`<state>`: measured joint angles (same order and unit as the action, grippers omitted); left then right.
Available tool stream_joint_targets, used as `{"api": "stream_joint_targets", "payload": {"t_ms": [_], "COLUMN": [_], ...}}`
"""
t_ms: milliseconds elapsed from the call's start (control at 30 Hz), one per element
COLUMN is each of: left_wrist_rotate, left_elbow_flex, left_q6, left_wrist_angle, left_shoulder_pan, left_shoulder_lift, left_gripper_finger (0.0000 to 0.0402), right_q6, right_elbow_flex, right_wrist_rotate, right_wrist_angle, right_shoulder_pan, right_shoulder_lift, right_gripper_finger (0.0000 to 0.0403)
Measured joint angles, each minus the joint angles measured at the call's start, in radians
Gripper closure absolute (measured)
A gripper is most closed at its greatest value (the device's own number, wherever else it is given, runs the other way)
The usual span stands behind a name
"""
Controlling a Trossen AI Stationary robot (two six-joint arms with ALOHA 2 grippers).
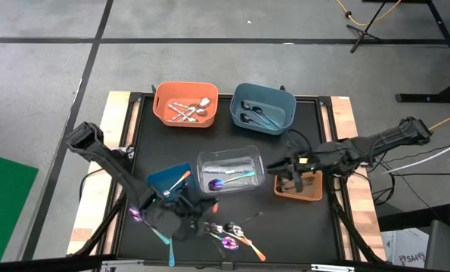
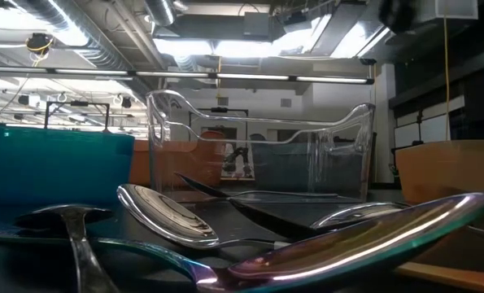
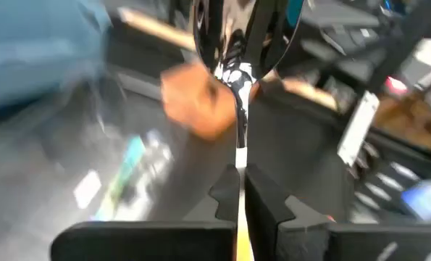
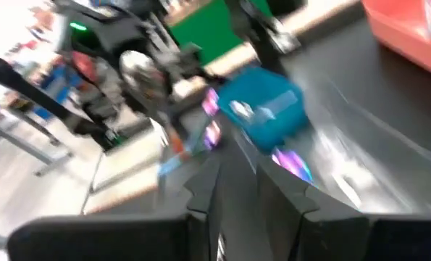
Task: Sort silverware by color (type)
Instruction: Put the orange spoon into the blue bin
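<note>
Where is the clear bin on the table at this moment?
In the high view, the clear bin stands near the table's middle, between the teal bin on its left and the brown bin on its right.

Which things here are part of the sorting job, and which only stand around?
Part of the job:
- spoon with orange handle, in the shut left gripper
- loose silverware pile at the table's front
- iridescent spoon in the clear bin

Standing around:
- orange bin, blue bin, brown bin, teal bin
- black mat
- right gripper, over the brown bin
</note>
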<state>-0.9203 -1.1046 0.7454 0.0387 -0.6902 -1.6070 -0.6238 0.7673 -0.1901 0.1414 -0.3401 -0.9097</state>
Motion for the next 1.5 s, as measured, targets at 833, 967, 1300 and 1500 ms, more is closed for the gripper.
{"api": "stream_joint_targets", "payload": {"t_ms": [833,967,1300,1500], "left_wrist_rotate": [0.096,0.099,0.106,0.097], "left_elbow_flex": [0.0,0.0,0.0,0.0], "left_q6": [-0.363,-0.364,-0.359,-0.357], "left_wrist_angle": [-0.341,-0.39,-0.401,-0.401], "left_shoulder_pan": [0.298,0.314,0.331,0.33], "left_shoulder_lift": [0.0,0.0,-0.001,-0.001], "left_gripper_finger": [0.04,0.04,0.04,0.04], "right_q6": [0.403,0.403,0.446,0.447], "right_elbow_flex": [0.0,0.0,0.0,0.0], "right_wrist_rotate": [-0.047,-0.112,-0.159,-0.17], "right_wrist_angle": [-0.532,-0.533,-0.551,-0.572], "right_shoulder_pan": [0.0,0.0,0.001,0.001], "right_shoulder_lift": [-0.357,-0.389,-0.464,-0.5], "right_gripper_finger": [0.0233,0.0228,0.0234,0.0235]}}
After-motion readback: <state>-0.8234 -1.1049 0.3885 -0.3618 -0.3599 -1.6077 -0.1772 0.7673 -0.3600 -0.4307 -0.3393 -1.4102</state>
